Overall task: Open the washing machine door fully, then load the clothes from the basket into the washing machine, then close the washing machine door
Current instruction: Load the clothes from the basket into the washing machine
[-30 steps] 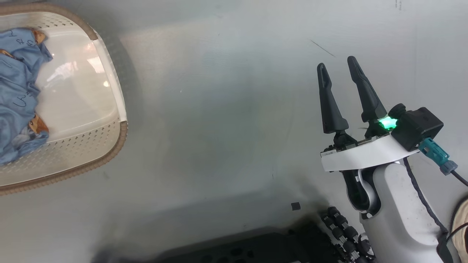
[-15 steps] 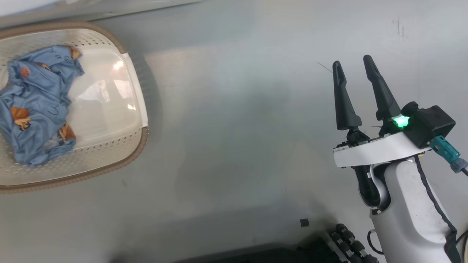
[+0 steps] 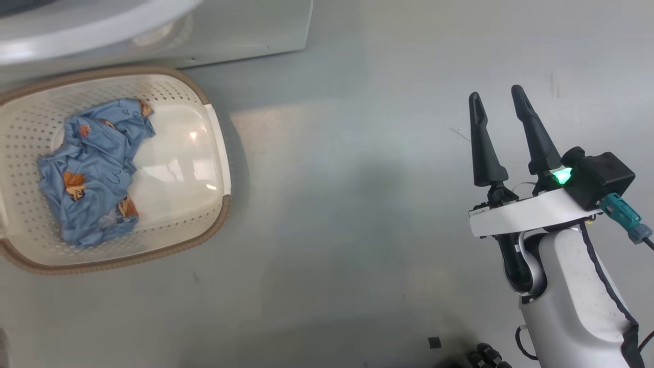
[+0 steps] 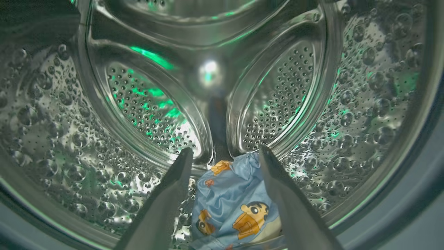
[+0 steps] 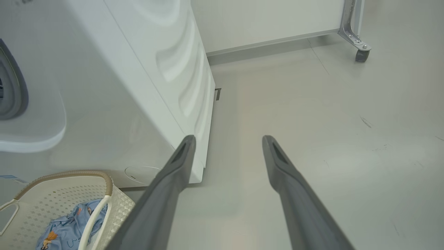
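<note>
Your head camera has swung, not the things: the basket (image 3: 30, 128) now lies nearly whole, well left of the right claw (image 3: 496, 92), blue clothes (image 3: 94, 168) still in it. The left claw (image 4: 225, 150) stands wide inside the drum (image 4: 69, 139), one printed piece (image 4: 236, 208) lying between its fingers, so loading looks part done. The right claw is wide, empty. That piece's lower edge is cut off; whether a finger touches it, or how far the door opens, you cannot tell.

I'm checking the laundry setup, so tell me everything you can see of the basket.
The basket is cream perforated plastic with a brown woven-look rim and a white side handle. It sits upright on the grey floor, close before the white washing machine, holding crumpled blue printed clothes toward its left.
</note>
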### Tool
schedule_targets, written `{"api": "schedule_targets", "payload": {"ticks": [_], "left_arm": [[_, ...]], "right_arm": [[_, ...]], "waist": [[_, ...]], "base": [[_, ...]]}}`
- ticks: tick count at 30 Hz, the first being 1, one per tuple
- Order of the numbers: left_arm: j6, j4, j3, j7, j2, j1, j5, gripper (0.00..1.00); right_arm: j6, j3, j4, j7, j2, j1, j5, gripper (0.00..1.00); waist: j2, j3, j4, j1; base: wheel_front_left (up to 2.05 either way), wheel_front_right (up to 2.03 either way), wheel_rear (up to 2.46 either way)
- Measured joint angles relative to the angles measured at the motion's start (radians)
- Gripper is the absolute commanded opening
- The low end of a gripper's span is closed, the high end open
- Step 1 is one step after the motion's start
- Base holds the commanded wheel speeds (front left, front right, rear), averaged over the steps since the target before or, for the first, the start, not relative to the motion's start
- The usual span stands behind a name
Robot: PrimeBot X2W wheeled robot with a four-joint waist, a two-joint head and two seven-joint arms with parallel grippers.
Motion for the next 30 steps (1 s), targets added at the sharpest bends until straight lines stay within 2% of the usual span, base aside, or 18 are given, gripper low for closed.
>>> {"api": "schedule_targets", "payload": {"ticks": [3,15,21,24,30], "left_arm": [[0.0,-0.052,0.033,0.0,-0.014,0.066,0.012,1.0],[0.0,-0.184,0.109,0.0,-0.131,0.359,0.064,1.0],[0.0,-0.244,0.126,0.0,-0.169,0.485,0.099,1.0],[0.0,-0.285,0.137,0.0,-0.206,0.584,0.124,1.0],[0.0,-0.326,0.138,0.0,-0.246,0.678,0.154,1.0]], "right_arm": [[0.0,-0.012,0.003,0.0,0.0,0.003,-0.002,1.0],[0.0,-0.03,0.025,0.0,0.0,0.048,-0.016,1.0],[0.0,-0.029,0.036,0.0,0.0,0.084,-0.019,1.0],[0.0,-0.031,0.039,0.0,0.0,0.103,-0.019,1.0],[0.0,-0.046,0.039,0.0,0.002,0.131,-0.035,1.0]], "waist": [[0.0,-0.032,0.002,0.0],[0.0,-0.174,0.018,0.0],[0.0,-0.239,0.026,0.0],[0.0,-0.293,0.029,-0.0001],[0.0,-0.356,0.032,0.0]], "base": [[0.0,0.0,0.0],[0.0,0.0,0.0],[0.0,0.0,0.0],[0.0,0.0,0.0],[0.0,0.0,0.0]]}}
